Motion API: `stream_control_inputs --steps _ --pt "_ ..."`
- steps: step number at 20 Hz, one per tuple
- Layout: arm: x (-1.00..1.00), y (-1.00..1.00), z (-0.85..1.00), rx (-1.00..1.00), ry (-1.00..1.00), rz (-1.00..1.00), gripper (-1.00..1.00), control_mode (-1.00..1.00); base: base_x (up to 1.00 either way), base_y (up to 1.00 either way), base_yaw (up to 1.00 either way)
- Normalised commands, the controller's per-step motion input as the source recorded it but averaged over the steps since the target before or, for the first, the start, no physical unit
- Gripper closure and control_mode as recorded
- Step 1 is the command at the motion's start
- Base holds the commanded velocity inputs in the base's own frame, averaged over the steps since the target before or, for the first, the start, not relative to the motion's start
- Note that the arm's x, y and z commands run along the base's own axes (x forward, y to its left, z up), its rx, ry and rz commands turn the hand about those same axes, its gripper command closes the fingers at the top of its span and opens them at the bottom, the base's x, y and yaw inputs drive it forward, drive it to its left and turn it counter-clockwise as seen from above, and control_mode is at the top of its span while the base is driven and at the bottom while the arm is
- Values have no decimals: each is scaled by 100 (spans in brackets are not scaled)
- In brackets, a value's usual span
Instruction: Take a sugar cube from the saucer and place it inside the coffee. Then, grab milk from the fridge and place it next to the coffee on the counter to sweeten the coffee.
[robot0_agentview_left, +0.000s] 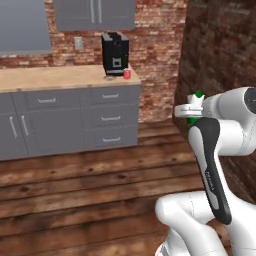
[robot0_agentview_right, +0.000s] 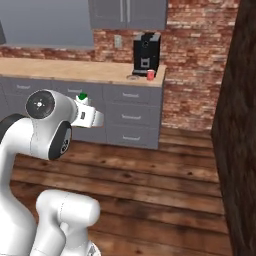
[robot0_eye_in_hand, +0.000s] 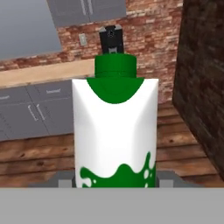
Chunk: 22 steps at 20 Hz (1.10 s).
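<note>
Brick walls and grey cupboards at the back, plank floor between robot and counter (robot0_agentview_left: 50, 77). Well away from that counter at present, out on open floor. Gripper (robot0_agentview_left: 192, 111) clenched on the milk (robot0_eye_in_hand: 114, 131), seen close up in the hand view: white carton upright, green cap uppermost, finger tips hidden behind its lower edge. From the two base views, just the green cap and a little of the carton peeping past the wrist (robot0_agentview_right: 82, 96).

Far end of the counter: black coffee machine (robot0_agentview_left: 115, 52), with the red mug of coffee (robot0_agentview_left: 127, 74) just beside it near the corner, and the saucer (robot0_agentview_left: 110, 77) on the mug's left. Too small to tell whether the sugar is in.

Step in hand, by the look of it: carrying the milk over to the coffee. Best done so:

- Keep the carton upright and the grip unchanged while driving.
- Pull up square to the corner of the counter before reaching.
- Aim for bare wood close by the mug, clear of saucer and machine.
- Approach from above, not sideways, so as not to knock the mug.
- Set the base flat, then let go and lift straight off.
</note>
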Motion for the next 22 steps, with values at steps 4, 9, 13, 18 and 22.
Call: stream_control_inputs --steps 4,9,13,18,22 --pt "0 0 0 0 0 0 100 100 100 -39 15" --pt "0 0 0 0 0 0 100 100 100 -43 14" --pt "0 0 0 0 0 0 100 100 100 -49 11" --pt "0 0 0 0 0 0 100 100 100 -42 6" --pt "0 0 0 0 0 0 100 100 100 -35 15"
